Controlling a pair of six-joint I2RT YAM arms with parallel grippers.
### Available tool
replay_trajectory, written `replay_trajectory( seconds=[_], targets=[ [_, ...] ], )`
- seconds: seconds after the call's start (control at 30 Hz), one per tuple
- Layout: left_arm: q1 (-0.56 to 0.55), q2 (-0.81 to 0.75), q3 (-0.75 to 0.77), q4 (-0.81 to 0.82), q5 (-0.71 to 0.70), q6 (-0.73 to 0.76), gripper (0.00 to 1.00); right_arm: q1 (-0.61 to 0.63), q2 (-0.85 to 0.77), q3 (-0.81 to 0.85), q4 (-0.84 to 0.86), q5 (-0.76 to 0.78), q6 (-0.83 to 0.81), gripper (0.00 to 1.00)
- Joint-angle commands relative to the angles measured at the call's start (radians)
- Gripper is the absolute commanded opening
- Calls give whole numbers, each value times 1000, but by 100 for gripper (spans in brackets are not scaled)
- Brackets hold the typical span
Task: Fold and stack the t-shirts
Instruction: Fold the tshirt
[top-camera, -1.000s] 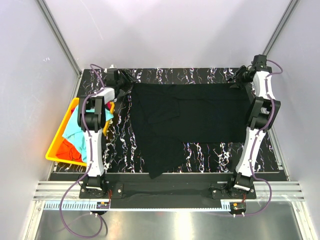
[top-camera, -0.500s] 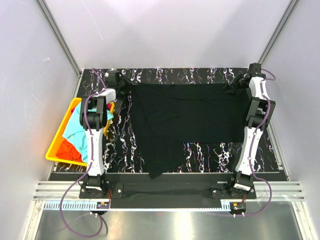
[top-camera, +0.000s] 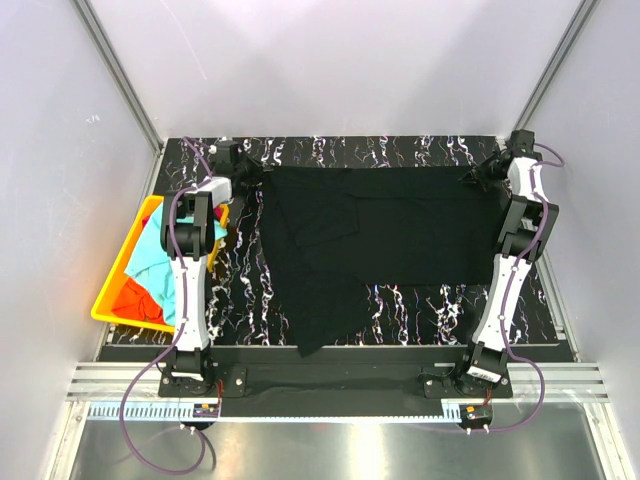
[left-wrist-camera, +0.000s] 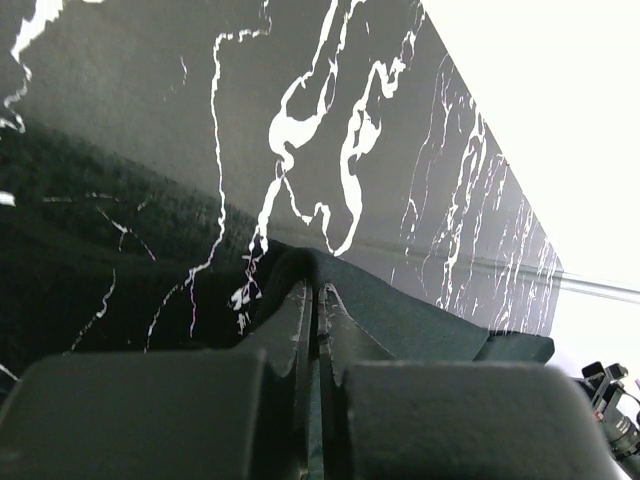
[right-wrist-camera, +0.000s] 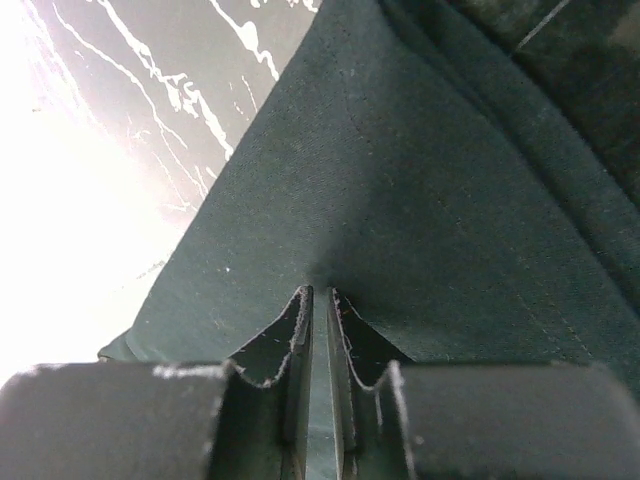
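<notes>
Left end effector (left-wrist-camera: 315, 292) and right end effector (right-wrist-camera: 320, 297) clamp far corners of the black t-shirt (top-camera: 400, 225), long axis left-right.

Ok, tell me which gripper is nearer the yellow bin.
Left. The left gripper pinches the black t-shirt just beyond the yellow bin; the right gripper pinches its far-right corner.

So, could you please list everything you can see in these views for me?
black t-shirt: one, black, spread across the middle of the table
turquoise t-shirt: one, turquoise, in the yellow bin
orange-red t-shirt: one, orange-red, at the near end of the bin
yellow bin: one, yellow, at the table's left edge
table: one, black with white veining, under everything
left fingers: one pair, dark, shut on the black t-shirt's far left corner
right fingers: one pair, dark, shut on its far right corner
</notes>
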Motion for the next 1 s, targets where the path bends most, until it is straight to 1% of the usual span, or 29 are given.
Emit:
replay_trajectory(
  seconds=[0.0,0.2,0.47,0.57,0.6,0.63,0.67,0.7,0.73,0.77,0.8,0.83,0.87,0.9,0.93,0.97],
  targets=[
    [23,18,47,40,-26,7,0,-8,15,-22,14,61,18,17],
    [41,23,56,77,-47,-11,0,-9,23,-20,12,77,55,15],
    [41,36,116,22,-44,1,0,-6,31,4,12,28,101,15],
    [41,19,120,6,-34,12,0,2,29,18,11,-9,83,20],
    [41,16,125,2,-6,19,0,6,28,23,12,-26,75,24],
    [41,9,131,0,8,30,2,8,23,38,7,-32,66,26],
    [41,3,137,-6,18,53,8,20,12,50,3,-34,57,28],
    [41,-17,145,-26,29,68,16,26,6,87,-20,-28,34,36],
    [41,-31,145,-32,34,85,19,31,2,108,-35,-20,21,41],
    [41,-46,146,-49,34,120,26,43,-15,130,-54,-9,9,44],
    [41,-81,145,-87,16,139,35,46,-24,174,-96,16,-11,48],
    [40,-102,145,-110,3,180,47,48,-49,193,-121,33,-19,53],
    [37,-124,134,-127,-10,199,51,48,-67,208,-146,53,-38,56],
    [35,-173,126,-165,-29,219,53,48,-86,224,-198,105,-51,59],
    [29,-200,111,-181,-40,251,57,48,-134,219,-222,138,-63,63],
    [26,-230,73,-190,-49,266,57,48,-162,213,-247,170,-94,65]
  ],
)
